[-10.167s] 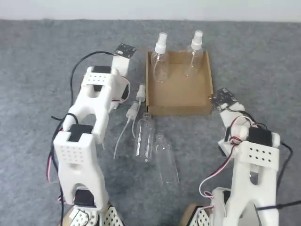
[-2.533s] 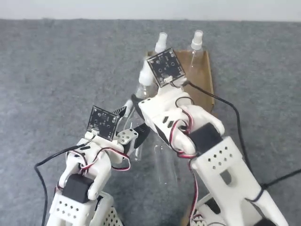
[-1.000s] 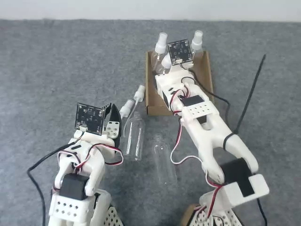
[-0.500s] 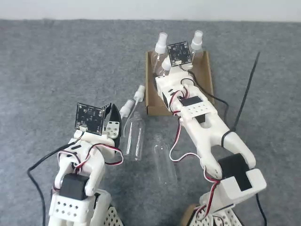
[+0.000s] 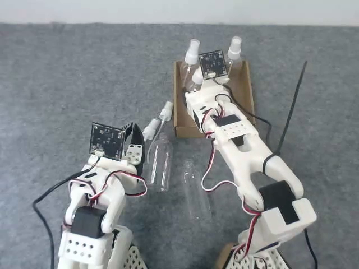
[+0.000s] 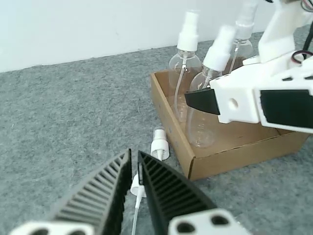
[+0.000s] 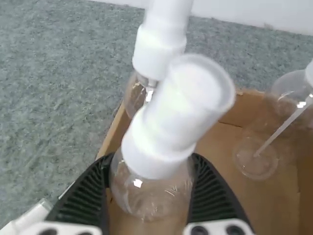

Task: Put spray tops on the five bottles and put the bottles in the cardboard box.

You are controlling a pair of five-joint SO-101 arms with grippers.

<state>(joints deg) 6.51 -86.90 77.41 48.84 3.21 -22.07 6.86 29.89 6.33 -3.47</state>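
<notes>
Third bottle newly inside cardboard box, right fingers tight around it; left fingers almost together, empty.

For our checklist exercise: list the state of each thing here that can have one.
Cardboard box: holds three bottles.
Right hand: shut on a capped bottle in the box.
Left hand: shut, empty.
Two far bottles: capped, standing in the box.
Two bare bottles: uncapped, lying on the carpet.
Two spray tops: loose, unfitted.
</notes>
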